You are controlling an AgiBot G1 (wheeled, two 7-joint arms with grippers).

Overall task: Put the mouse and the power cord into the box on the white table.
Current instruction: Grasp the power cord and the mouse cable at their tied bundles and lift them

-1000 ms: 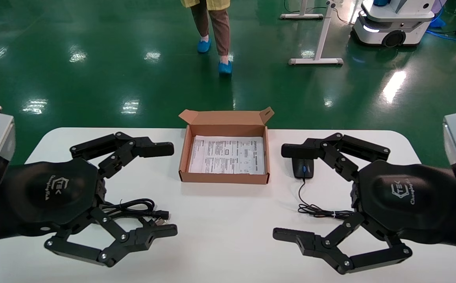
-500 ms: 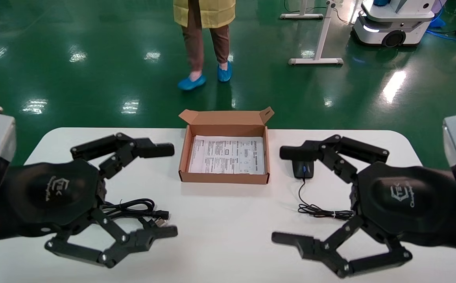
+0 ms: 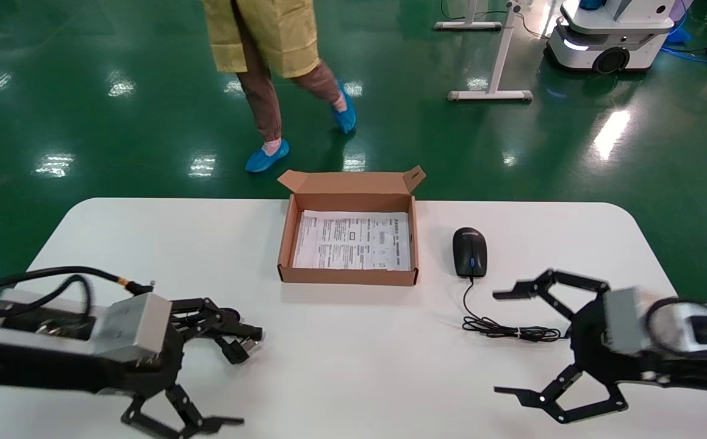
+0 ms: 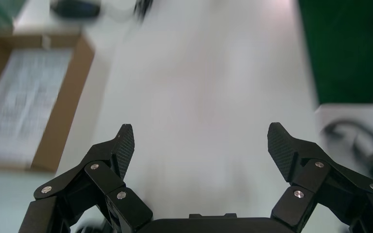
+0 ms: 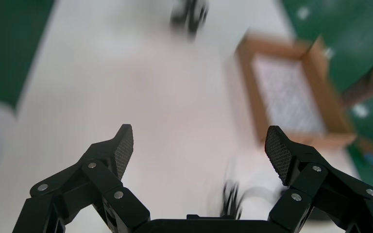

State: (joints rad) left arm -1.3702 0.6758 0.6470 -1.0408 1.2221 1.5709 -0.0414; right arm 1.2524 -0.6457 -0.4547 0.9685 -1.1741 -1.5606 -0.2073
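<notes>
Both the left gripper and right gripper hung spread wide over the table, gripping nothing, mouse beside the box.

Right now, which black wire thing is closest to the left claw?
The power cord, the thick one with a plug, lying right at the open left gripper. The mouse lies across the table, near the right gripper.
</notes>
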